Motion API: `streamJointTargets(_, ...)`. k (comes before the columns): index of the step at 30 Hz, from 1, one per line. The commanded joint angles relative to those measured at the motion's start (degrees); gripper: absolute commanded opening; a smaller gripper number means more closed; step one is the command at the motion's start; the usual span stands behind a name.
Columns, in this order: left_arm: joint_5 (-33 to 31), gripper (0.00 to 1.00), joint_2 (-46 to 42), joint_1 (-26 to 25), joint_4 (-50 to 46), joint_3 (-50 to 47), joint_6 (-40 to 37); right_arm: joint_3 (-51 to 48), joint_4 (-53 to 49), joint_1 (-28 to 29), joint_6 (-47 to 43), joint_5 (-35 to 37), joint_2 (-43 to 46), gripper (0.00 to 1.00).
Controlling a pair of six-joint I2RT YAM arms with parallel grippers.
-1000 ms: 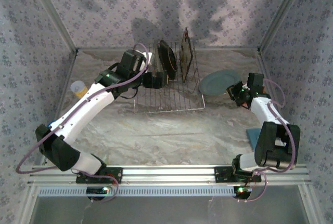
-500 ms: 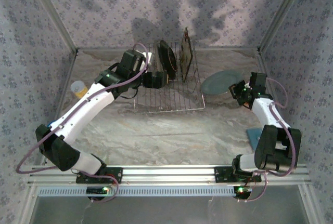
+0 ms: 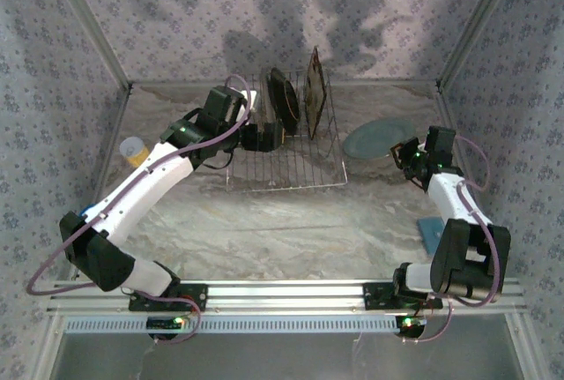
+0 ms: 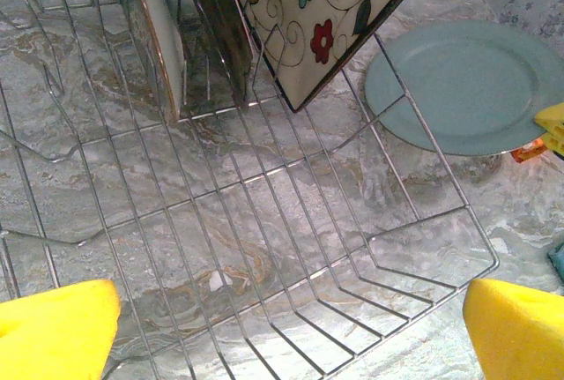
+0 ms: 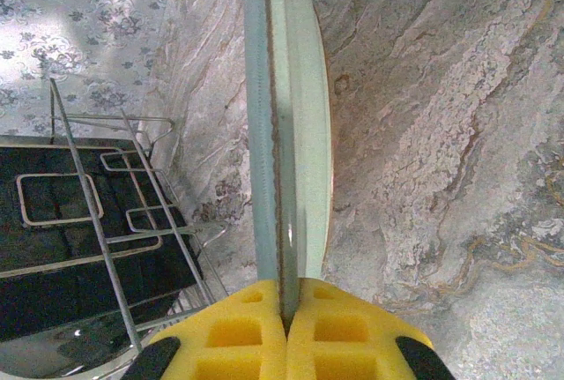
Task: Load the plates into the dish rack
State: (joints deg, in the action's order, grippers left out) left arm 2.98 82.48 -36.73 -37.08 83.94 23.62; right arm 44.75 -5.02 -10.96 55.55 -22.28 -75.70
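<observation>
The silver wire dish rack (image 3: pixel 284 168) stands at the back centre. Three plates stand upright in it: a cream-edged one (image 4: pixel 163 45), a dark brown one (image 3: pixel 282 102) (image 4: pixel 213 27) and a square flower-patterned one (image 3: pixel 315 93) (image 4: pixel 326 10). My left gripper (image 3: pixel 264 136) (image 4: pixel 286 331) hovers open over the rack's bare wires, its yellow fingers (image 4: pixel 53 327) wide apart with nothing between them. The pale grey-blue plate (image 3: pixel 379 139) (image 4: pixel 458 89) (image 5: pixel 286 115) lies right of the rack. My right gripper (image 3: pixel 407 152) (image 5: pixel 286 327) is shut on its near rim, so the plate looks edge-on in the right wrist view.
A small yellow cup (image 3: pixel 132 149) stands at the left by the enclosure wall. An orange packet (image 4: pixel 529 151) lies beside the held plate. A blue flat object (image 3: pixel 432 232) lies near the right arm. Patterned walls close the table on three sides.
My right gripper has shifted a little right and back with the pale plate, whose near rim has come up slightly. The left arm has stayed still over the rack.
</observation>
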Motion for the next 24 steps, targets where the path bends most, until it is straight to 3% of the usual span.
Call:
streamJointTargets(1,0.3,0.99,-2.3,0.3,0.6,0.0,0.8,1.0,6.9,-0.7,0.7,-1.2,3.5,0.00)
streamJointTargets(24,0.7,0.99,-2.4,-0.2,1.4,-0.4,3.9,3.9,4.9,-2.3,3.6,-2.2,10.4,0.00)
